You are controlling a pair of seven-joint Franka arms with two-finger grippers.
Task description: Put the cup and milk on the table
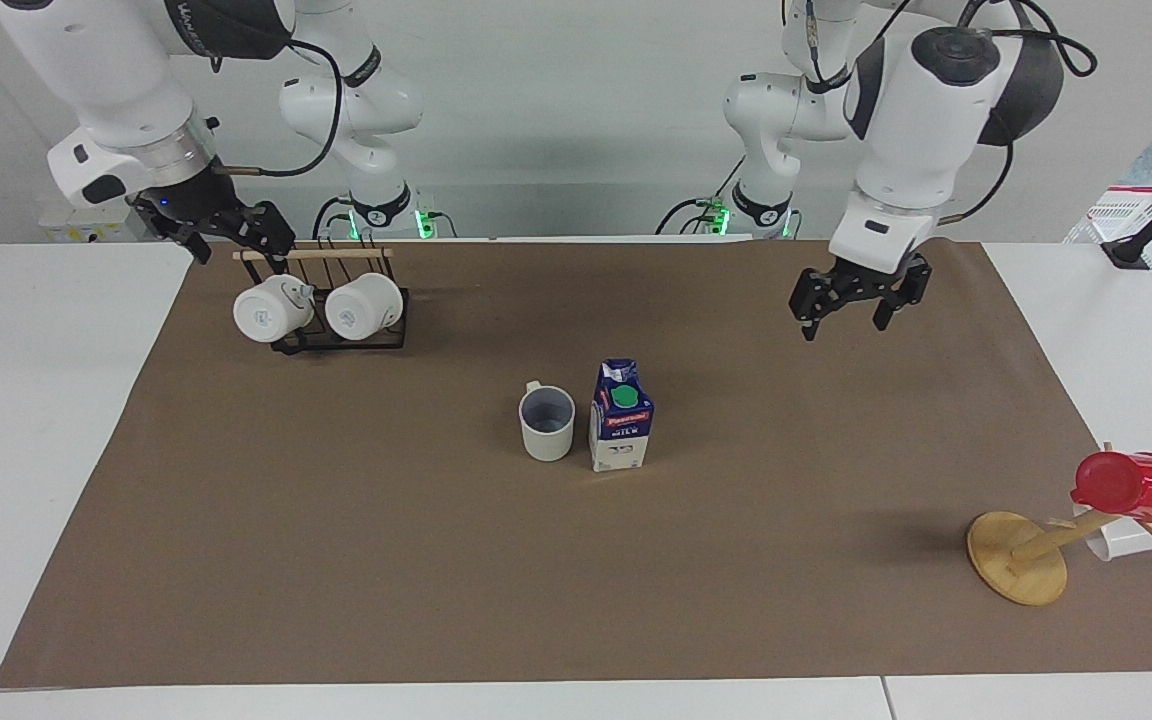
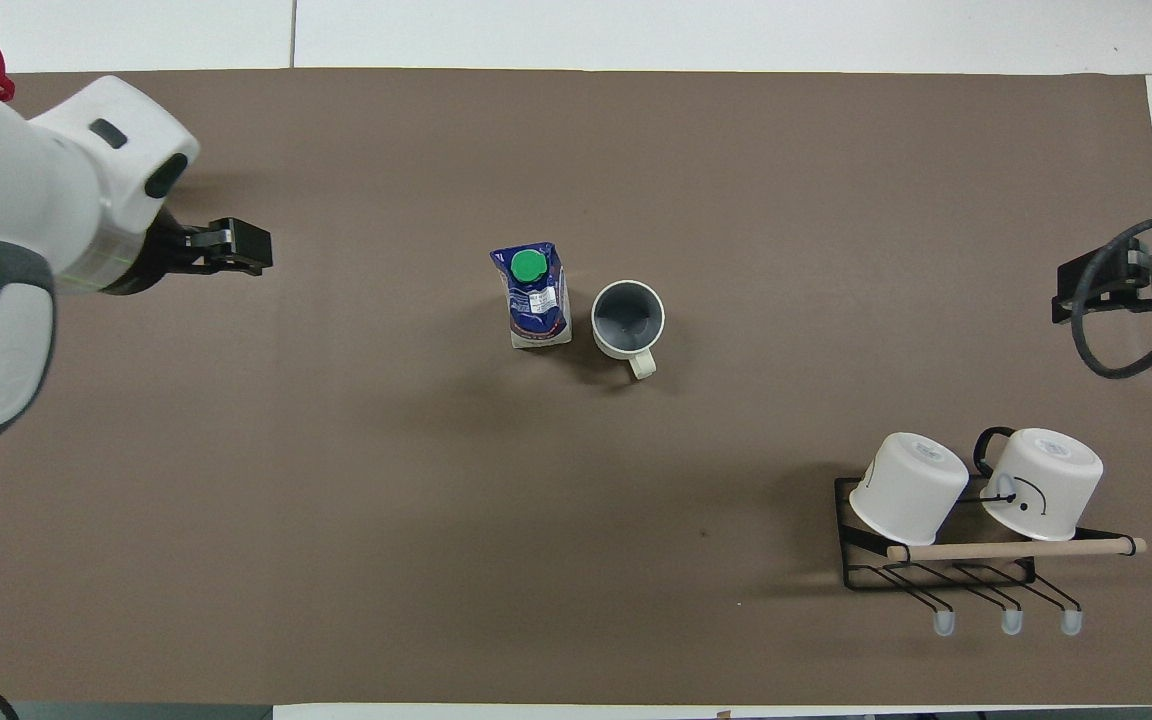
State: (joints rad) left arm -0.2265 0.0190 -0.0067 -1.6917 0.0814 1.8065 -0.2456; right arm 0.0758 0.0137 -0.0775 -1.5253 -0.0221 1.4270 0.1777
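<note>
The cup (image 1: 547,422) stands upright on the brown paper sheet of the table (image 1: 336,560), handle toward the robots. The milk (image 1: 621,417) stands upright right beside it, toward the left arm's end, green cap on top. Both also show in the overhead view, the cup (image 2: 628,319) and the milk (image 2: 533,296). My left gripper (image 1: 846,322) is open and empty, raised over bare paper well clear of the milk; it also shows in the overhead view (image 2: 236,248). My right gripper (image 1: 236,240) waits open and empty above the mug rack's end.
A black wire rack (image 1: 336,340) with two rounder white mugs (image 2: 976,485) sits toward the right arm's end, near the robots. A tilted wooden mug tree (image 1: 1018,558) with a red cup (image 1: 1131,487) stands toward the left arm's end.
</note>
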